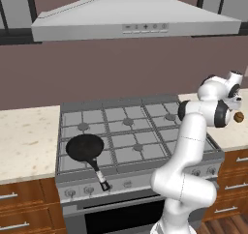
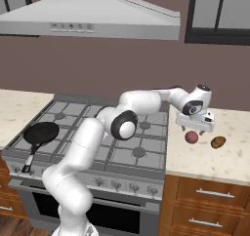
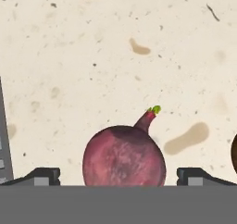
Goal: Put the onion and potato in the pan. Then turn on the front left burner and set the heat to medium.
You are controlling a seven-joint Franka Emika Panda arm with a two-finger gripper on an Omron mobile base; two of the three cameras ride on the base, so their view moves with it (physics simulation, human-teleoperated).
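hand (image 3: 118, 176) spread wide, holding nothing, poised just above the onion (image 2: 191, 137), which sits between its fingertips (image 3: 42, 176) on the table (image 2: 234, 157). potato (image 2: 218, 142) lies on the table at 3 o'clock of the onion. pan (image 2: 41, 132) rests on the stove's front left burner.

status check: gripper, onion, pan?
Gripper open, just above the onion, nothing held. Potato beside it on the counter. Pan empty on stove, path clear.
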